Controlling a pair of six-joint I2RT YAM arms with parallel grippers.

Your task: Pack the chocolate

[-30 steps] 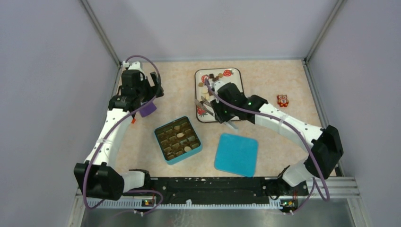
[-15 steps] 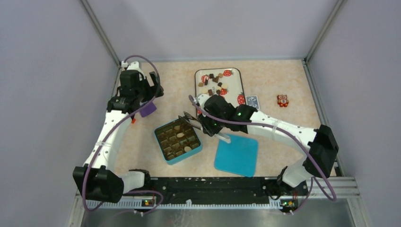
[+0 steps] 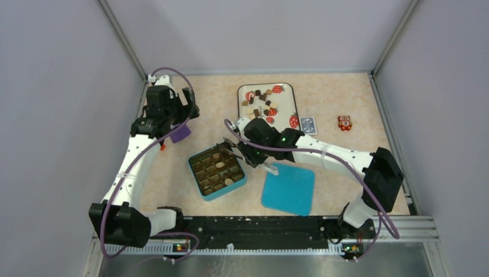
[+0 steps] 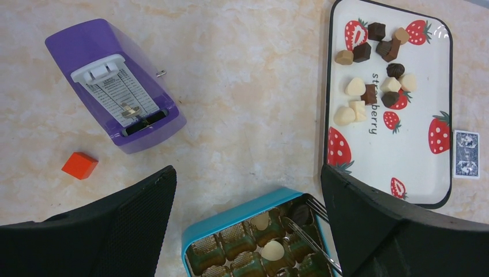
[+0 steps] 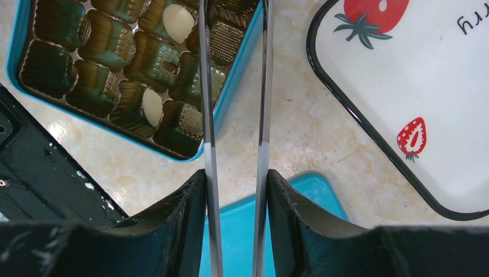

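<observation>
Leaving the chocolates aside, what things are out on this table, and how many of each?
strawberry tray: 1
teal box: 1
teal lid: 1
tongs: 1
purple metronome: 1
orange block: 1
owl figure: 1
playing card: 1
Total: 8

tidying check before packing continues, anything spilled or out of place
Nothing spilled or damaged. Stray clutter: a playing card right of the tray, an orange cube near the purple metronome, an owl figure far right.
</observation>
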